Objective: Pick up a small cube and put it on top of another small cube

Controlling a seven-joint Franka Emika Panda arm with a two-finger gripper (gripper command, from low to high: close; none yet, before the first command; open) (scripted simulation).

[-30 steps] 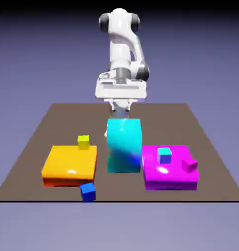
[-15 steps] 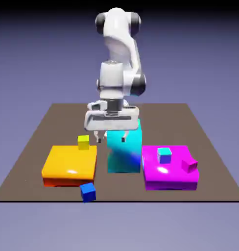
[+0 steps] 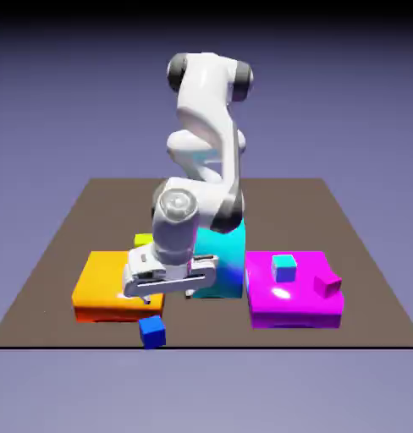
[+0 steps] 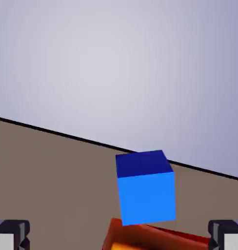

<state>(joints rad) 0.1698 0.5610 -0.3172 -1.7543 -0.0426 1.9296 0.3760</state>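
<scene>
No readable text, label, brand, number or sign shows in either the exterior or hand view.

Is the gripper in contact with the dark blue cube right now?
Apart. The hand view shows the gripper open, with bare tabletop between each fingertip and the blue cube.

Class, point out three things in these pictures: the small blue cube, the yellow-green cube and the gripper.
Small blue cube [image 4: 147, 197]: hand view, its bright side face.
Yellow-green cube [image 3: 143, 240]: exterior view, its visible upper part.
Gripper [image 4: 119, 235]: hand view, midway between its fingertips.
</scene>
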